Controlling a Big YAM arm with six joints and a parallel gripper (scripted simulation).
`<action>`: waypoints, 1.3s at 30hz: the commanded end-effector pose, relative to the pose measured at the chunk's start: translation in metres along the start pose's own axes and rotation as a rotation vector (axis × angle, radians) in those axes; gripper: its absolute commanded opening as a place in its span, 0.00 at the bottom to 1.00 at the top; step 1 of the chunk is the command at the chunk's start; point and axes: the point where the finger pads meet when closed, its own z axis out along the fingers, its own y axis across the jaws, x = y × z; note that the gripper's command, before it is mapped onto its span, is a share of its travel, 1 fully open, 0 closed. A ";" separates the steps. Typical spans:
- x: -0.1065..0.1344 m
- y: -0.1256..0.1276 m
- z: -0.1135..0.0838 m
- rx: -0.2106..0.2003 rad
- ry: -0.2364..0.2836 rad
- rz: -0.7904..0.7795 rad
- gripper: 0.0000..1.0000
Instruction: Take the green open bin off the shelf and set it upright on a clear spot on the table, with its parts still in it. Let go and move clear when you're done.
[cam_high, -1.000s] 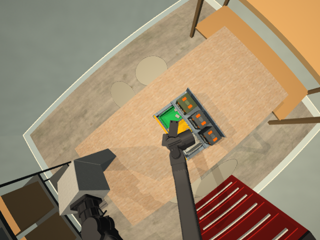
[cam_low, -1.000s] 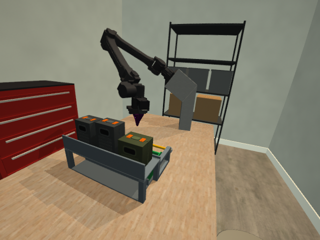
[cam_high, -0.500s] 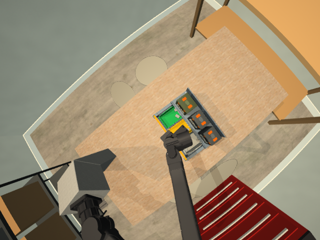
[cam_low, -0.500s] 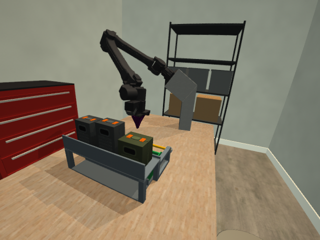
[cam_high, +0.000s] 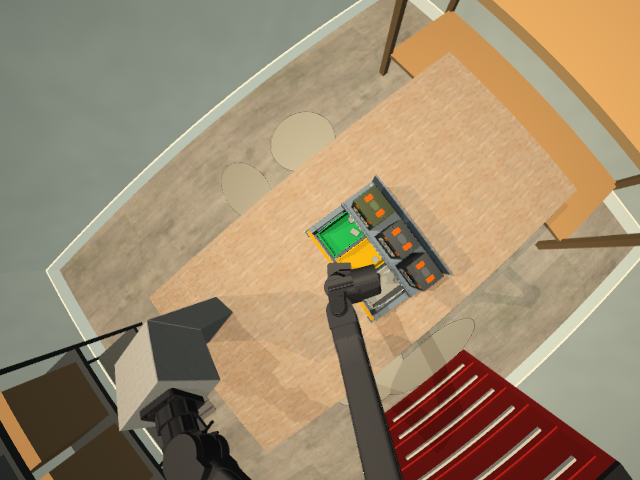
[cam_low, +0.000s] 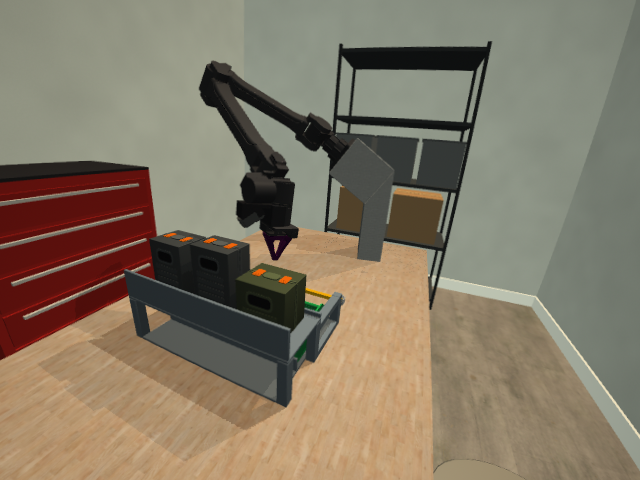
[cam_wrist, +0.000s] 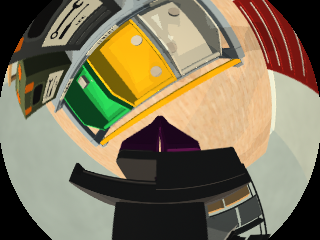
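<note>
- The gripper (cam_low: 275, 253) (cam_wrist: 160, 119) is shut on nothing, its dark purple fingers tapering to a point, with an open triangular frame visible from outside; it hangs above the table, clear of the bins.
- The green bin (cam_high: 338, 238) (cam_low: 313, 306) (cam_wrist: 102, 105) sits in the shelf, up and to the left of the fingertips in the wrist view; it is a smooth, open-topped tray with sloping walls, and small pale blocky parts (cam_high: 354, 232) (cam_wrist: 83, 81) lie inside.
- Next to it, above the fingertips in the wrist view, is the yellow bin (cam_high: 356, 254) (cam_wrist: 125, 60), holding pale round discs.
- Farther right in that view stands the grey bin (cam_wrist: 192, 45), its walls looking translucent, with round pieces in it.
- The shelf (cam_high: 413, 227) (cam_low: 206, 312) is blue-grey, with flat panels and square legs; a thin yellow strip (cam_low: 317, 293) (cam_wrist: 170, 99) edges its side nearest the gripper.
- Beyond the bins from the gripper, an olive case (cam_high: 373, 206) (cam_low: 271, 297) (cam_wrist: 42, 82) and two dark boxy cases with orange latches stand on the shelf.
- Below the gripper, the table (cam_high: 465, 129) (cam_low: 361, 413) (cam_wrist: 225, 100) has light, streaky wood grain.
</note>
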 end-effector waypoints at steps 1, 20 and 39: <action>0.004 0.007 0.000 0.015 0.025 0.278 0.00; 0.002 0.002 0.004 0.068 0.088 0.975 0.43; 0.006 0.000 0.004 0.071 0.088 0.972 0.43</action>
